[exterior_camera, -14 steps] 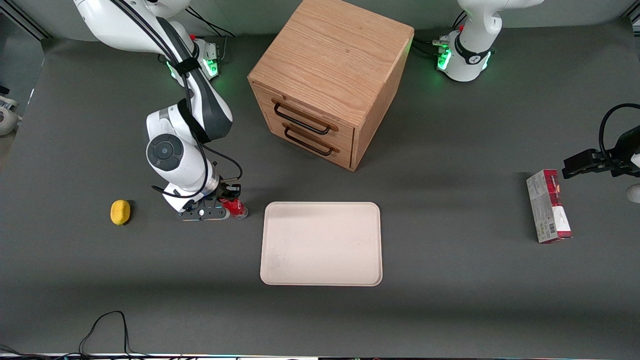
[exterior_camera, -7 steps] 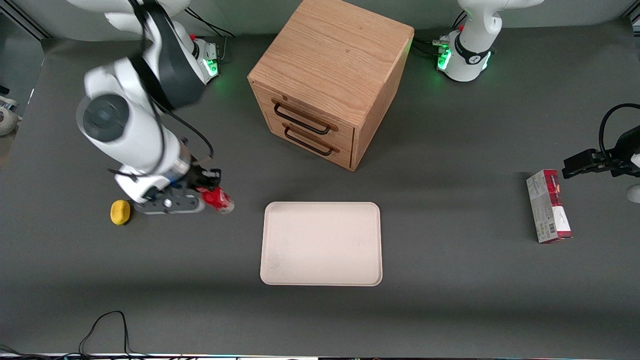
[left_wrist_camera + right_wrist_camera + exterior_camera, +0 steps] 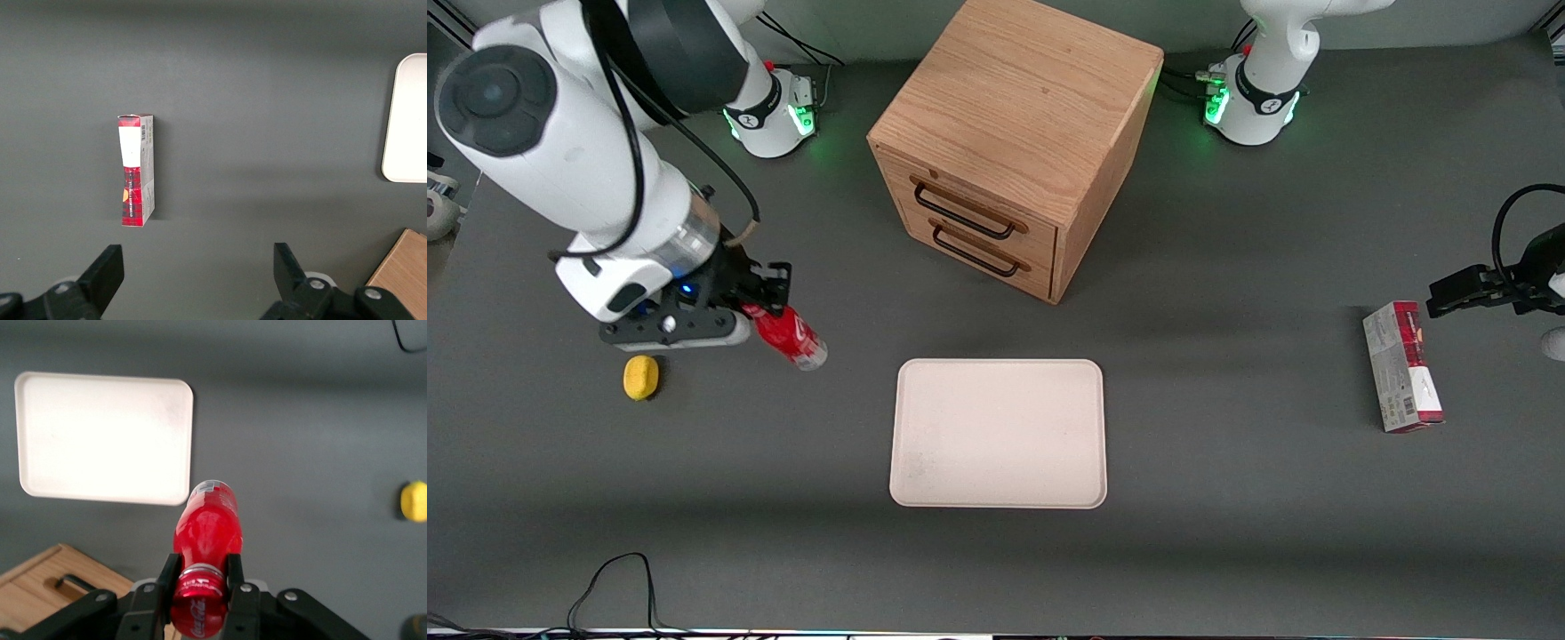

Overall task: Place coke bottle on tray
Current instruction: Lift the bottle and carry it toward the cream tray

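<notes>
I am holding the small red-capped, red-bodied coke bottle (image 3: 790, 336) up off the dark grey bench (image 3: 1227, 498) with the black two-finger gripper (image 3: 758, 305); its fingers (image 3: 235, 568) are pinching the neck just under the cap. The bottle is hanging tilted, clear base toward the flat cream rectangular tray (image 3: 998, 433), which is lying near it with nothing on it. A small yellow lemon-like object (image 3: 640, 377) is sitting on the bench just beside the gripper.
</notes>
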Motion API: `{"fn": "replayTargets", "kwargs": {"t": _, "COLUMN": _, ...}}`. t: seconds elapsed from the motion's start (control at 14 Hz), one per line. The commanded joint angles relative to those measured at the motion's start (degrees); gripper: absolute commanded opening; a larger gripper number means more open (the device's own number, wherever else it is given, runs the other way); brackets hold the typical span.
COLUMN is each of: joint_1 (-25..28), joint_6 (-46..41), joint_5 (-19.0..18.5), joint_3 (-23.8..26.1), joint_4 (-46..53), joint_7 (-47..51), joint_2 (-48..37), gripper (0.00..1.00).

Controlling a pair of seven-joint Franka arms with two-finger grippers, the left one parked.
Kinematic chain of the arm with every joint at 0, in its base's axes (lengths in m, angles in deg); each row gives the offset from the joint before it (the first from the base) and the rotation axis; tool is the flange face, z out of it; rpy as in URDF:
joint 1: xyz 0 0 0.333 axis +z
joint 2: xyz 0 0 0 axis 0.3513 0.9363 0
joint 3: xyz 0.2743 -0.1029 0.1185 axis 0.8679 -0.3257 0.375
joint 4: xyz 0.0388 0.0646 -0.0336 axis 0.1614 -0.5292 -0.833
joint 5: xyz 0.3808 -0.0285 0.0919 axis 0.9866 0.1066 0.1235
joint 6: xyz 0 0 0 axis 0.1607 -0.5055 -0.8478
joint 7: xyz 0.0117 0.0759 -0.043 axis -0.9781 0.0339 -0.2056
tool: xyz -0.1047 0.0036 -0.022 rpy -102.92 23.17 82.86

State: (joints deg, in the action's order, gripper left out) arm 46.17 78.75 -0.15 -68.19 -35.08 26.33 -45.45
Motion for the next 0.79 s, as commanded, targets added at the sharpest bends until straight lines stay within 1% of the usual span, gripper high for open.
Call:
{"fn": "replayTargets", "kwargs": {"t": 0.0, "joint_1": 0.41, "joint_6": -1.26, "joint_5": 0.4, "joint_3": 1.47, "joint_4": 15.1, "joint_7": -0.2, "joint_2": 12.43, "gripper": 0.0}}
{"fn": "replayTargets", "kwargs": {"t": 0.14, "joint_1": 0.59, "joint_6": -0.29, "joint_5": 0.31, "joint_3": 3.15, "joint_4": 18.53, "joint_7": 0.85, "joint_2": 15.35, "gripper": 0.0}}
{"fn": "replayTargets", "kwargs": {"t": 0.29, "joint_1": 0.94, "joint_6": 0.5, "joint_5": -0.21, "joint_3": 4.73, "joint_4": 18.98, "joint_7": 1.12, "joint_2": 16.59, "gripper": 0.0}}
{"fn": "replayTargets", "kwargs": {"t": 0.36, "joint_1": 2.42, "joint_6": 0.68, "joint_5": -0.83, "joint_3": 4.65, "joint_4": 18.9, "joint_7": 1.12, "joint_2": 17.2, "gripper": 0.0}}
{"fn": "replayTargets", "kwargs": {"t": 0.43, "joint_1": 2.7, "joint_6": 0.94, "joint_5": -2.22, "joint_3": 4.82, "joint_4": 18.9, "joint_7": 1.03, "joint_2": 17.73, "gripper": 0.0}}
{"fn": "replayTargets", "kwargs": {"t": 0.5, "joint_1": 2.79, "joint_6": 2.42, "joint_5": -2.76, "joint_3": 4.91, "joint_4": 18.81, "joint_7": 1.03, "joint_2": 17.99, "gripper": 0.0}}
{"fn": "replayTargets", "kwargs": {"t": 0.71, "joint_1": 2.35, "joint_6": 7.16, "joint_5": -2.77, "joint_3": 4.74, "joint_4": 18.28, "joint_7": 0.33, "joint_2": 23.34, "gripper": 0.0}}
